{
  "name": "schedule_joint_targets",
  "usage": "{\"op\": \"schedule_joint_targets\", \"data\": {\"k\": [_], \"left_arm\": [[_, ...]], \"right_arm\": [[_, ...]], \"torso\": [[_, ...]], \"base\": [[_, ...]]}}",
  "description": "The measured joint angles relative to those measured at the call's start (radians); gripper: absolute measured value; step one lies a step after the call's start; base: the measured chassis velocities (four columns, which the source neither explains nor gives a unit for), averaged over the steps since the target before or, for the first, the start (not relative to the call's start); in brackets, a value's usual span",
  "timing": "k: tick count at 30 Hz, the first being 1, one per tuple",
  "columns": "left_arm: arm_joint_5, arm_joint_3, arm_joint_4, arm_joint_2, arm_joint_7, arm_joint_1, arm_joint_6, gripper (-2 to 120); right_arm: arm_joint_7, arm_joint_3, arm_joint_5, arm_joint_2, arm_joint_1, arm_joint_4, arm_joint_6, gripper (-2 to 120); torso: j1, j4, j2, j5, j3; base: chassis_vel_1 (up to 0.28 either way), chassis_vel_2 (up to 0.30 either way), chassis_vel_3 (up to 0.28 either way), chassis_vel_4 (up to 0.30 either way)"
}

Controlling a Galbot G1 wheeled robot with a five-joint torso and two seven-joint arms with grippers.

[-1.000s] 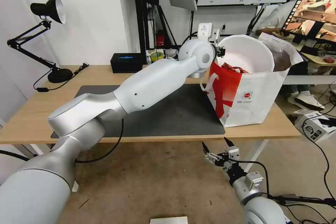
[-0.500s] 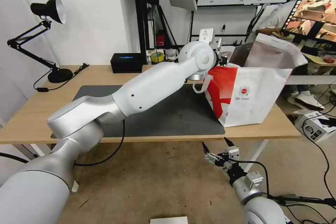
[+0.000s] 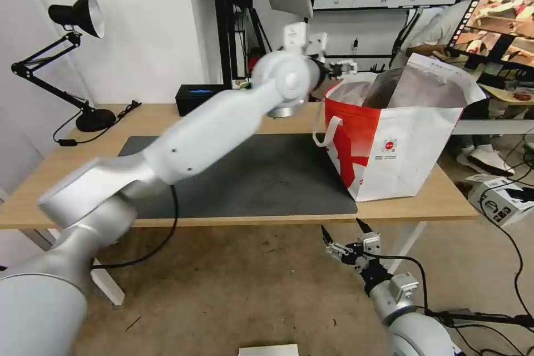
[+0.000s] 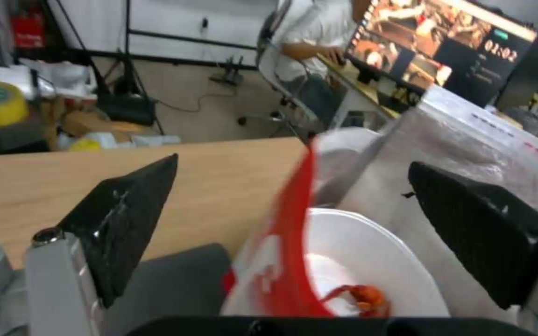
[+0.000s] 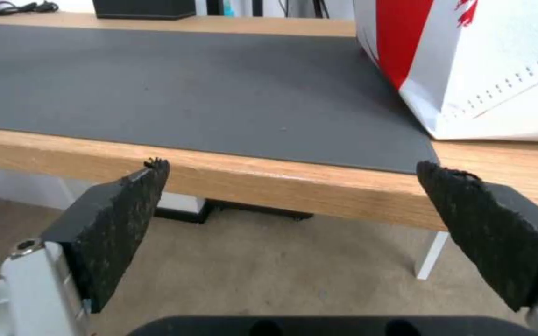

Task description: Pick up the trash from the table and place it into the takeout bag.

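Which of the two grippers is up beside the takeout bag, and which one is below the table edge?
The left gripper, open, is beside the takeout bag rim. The right gripper, also open, is below the table edge.

Smeared by motion: the long white left arm point(image 3: 211, 122) and its small gripper point(image 3: 340, 68), at eleven o'clock from the boxy white takeout bag with the red panel point(image 3: 406, 144). Half hidden behind that bag's red wall: the round white bowl with red scraps point(image 4: 369, 266), cut off at six o'clock. Screened by the bag's silver-lined walls in the head view: whatever lay inside. Cropped at the bottom edge: the right arm point(image 3: 414, 328).
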State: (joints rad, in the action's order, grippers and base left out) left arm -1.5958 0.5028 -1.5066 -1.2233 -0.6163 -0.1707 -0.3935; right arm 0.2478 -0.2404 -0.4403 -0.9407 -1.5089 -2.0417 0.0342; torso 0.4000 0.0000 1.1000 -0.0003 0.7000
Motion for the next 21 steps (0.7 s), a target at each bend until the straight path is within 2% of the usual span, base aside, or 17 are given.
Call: {"op": "schedule_joint_targets", "data": {"k": [2,3,5,6,9,10,13,14,17,18,20,21], "left_arm": [[0.0,-0.028,-0.07,0.069,0.009,0.044,0.023,100],[0.0,-0.028,-0.07,0.069,0.009,0.044,0.023,100],[0.013,-0.076,-0.157,0.161,0.033,0.123,0.054,100],[0.013,-0.076,-0.157,0.161,0.033,0.123,0.054,100],[0.065,-0.152,-0.255,0.309,0.105,0.267,0.099,100],[0.065,-0.152,-0.255,0.309,0.105,0.267,0.099,100],[0.096,-0.271,-0.332,0.414,0.156,0.407,0.115,100],[0.096,-0.271,-0.332,0.414,0.156,0.407,0.115,100],[0.13,-0.42,-0.396,0.496,0.215,0.571,0.119,100],[0.13,-0.42,-0.396,0.496,0.215,0.571,0.119,100],[0.16,-0.534,-0.442,0.527,0.246,0.716,0.122,100],[0.16,-0.534,-0.442,0.527,0.246,0.716,0.122,100]], "right_arm": [[0.0,0.0,0.0,0.0,0.0,0.0,0.0,100],[0.0,0.0,0.0,0.0,0.0,0.0,0.0,100],[0.0,0.0,0.0,0.0,0.0,0.0,0.0,100],[0.0,0.0,0.0,0.0,0.0,0.0,0.0,100],[0.0,0.0,0.0,0.0,0.0,0.0,0.0,100],[0.0,0.0,0.0,0.0,0.0,0.0,0.0,100],[0.0,0.0,0.0,0.0,0.0,0.0,0.0,100],[0.0,0.0,0.0,0.0,0.0,0.0,0.0,100],[0.0,0.0,0.0,0.0,0.0,0.0,0.0,100],[0.0,0.0,0.0,0.0,0.0,0.0,0.0,100],[0.0,0.0,0.0,0.0,0.0,0.0,0.0,100],[0.0,0.0,0.0,0.0,0.0,0.0,0.0,100]], "torso": [[0.0,-0.0001,0.0,0.0,0.0],[0.0,-0.0001,0.0,0.0,0.0],[0.0,-0.0003,0.0,0.0,0.0],[0.0,-0.0003,0.0,0.0,0.0],[0.0,0.0007,0.0,-0.0006,0.0],[0.0,0.0007,0.0,-0.0006,0.0],[0.0,0.0004,0.0,-0.0004,0.0],[0.0,0.0004,0.0,-0.0004,0.0],[0.0,-0.0001,0.0,0.0,0.0],[0.0,-0.0001,0.0,0.0,0.0],[0.0,0.0001,0.0,-0.0001,0.0],[0.0,0.0001,0.0,-0.0001,0.0]], "base": [[0.0,0.0,0.0,0.0],[0.0,0.0,0.0,0.0],[0.0,0.0,0.0,0.0],[0.0,0.0,0.0,0.0],[0.0,0.0,0.0,0.0],[0.0,0.0,0.0,0.0],[0.0,0.0,0.0,0.0],[0.0,0.0,0.0,0.0],[0.0,0.0,0.0,0.0],[0.0,0.0,0.0,0.0],[0.0,0.0,0.0,0.0],[0.0,0.0,0.0,0.0]]}}
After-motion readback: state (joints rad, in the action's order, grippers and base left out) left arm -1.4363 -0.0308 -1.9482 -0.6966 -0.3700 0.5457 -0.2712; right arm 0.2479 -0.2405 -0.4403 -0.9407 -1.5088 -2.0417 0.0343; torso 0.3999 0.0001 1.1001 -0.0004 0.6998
